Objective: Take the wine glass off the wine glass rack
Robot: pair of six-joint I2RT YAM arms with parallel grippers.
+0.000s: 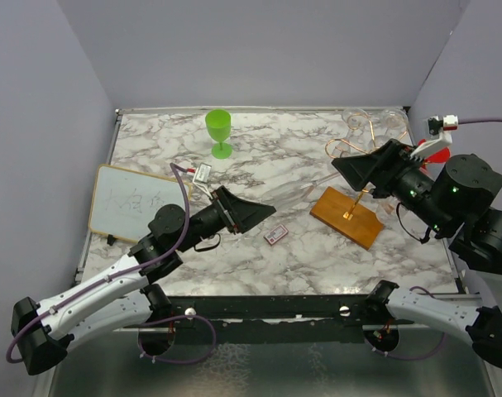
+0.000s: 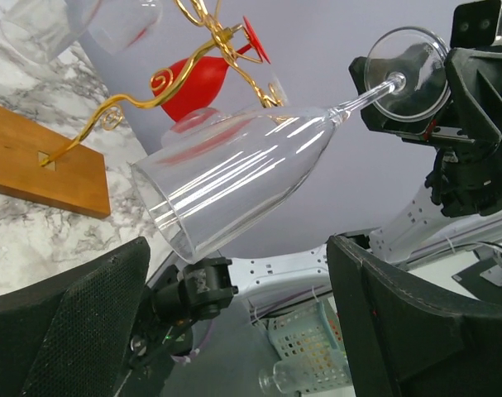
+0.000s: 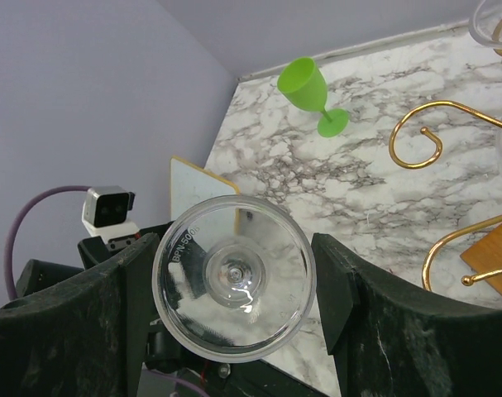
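A clear wine glass [image 1: 304, 194] lies nearly level in the air between my two grippers. My right gripper [image 1: 340, 167] is shut on its round foot [image 3: 234, 277], with a finger at each side of the foot. The bowl [image 2: 234, 178] points toward my left gripper [image 1: 265, 215], which is open; its fingers [image 2: 85, 314] stand wide apart below the rim without touching it. The wine glass rack's gold wire arms [image 1: 350, 147] rise from a brown wooden base [image 1: 347, 217] just right of the glass, and show in the left wrist view [image 2: 118, 103] and the right wrist view [image 3: 416, 136].
A red glass [image 2: 197, 87] and clear glasses [image 1: 375, 120] hang on the rack's far side. A green goblet [image 1: 219, 131] stands at the back centre. A whiteboard [image 1: 135, 203] lies at the left, a small card [image 1: 274, 235] in front of the left gripper.
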